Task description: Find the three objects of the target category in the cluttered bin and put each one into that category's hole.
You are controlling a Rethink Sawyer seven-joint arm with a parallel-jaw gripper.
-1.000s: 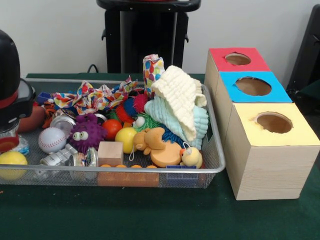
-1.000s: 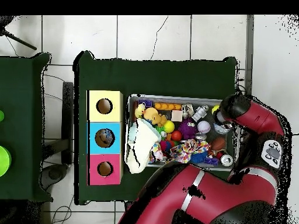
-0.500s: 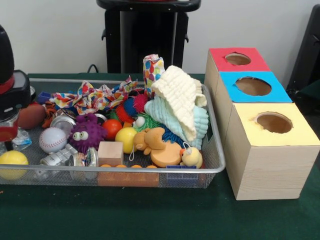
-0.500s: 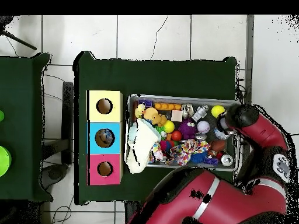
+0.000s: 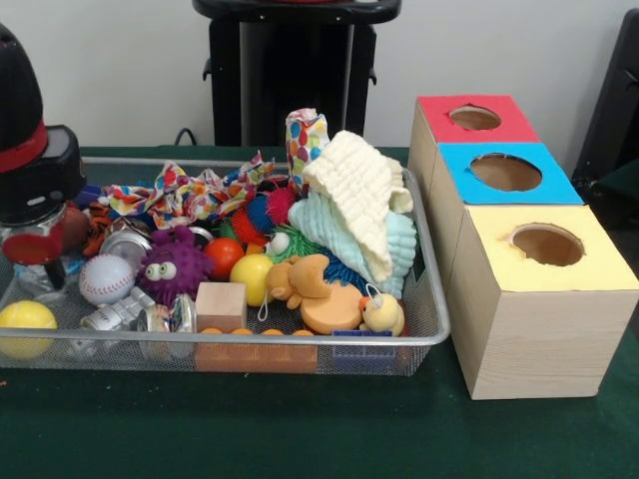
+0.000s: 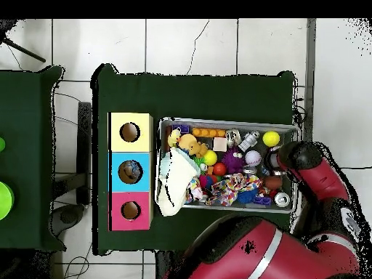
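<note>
Though beside tool (image 5: 32, 261), baseball (image 5: 104, 278) apart.

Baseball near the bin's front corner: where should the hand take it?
Come straight down on the baseball and grip across its middle. It is round, so any axis works, but its top is bare while the purple toy and cans crowd its sides.

green table (image 5: 300, 429) with wire bin (image 5: 419, 334) beside three boxes (image 5: 539, 319)
</note>
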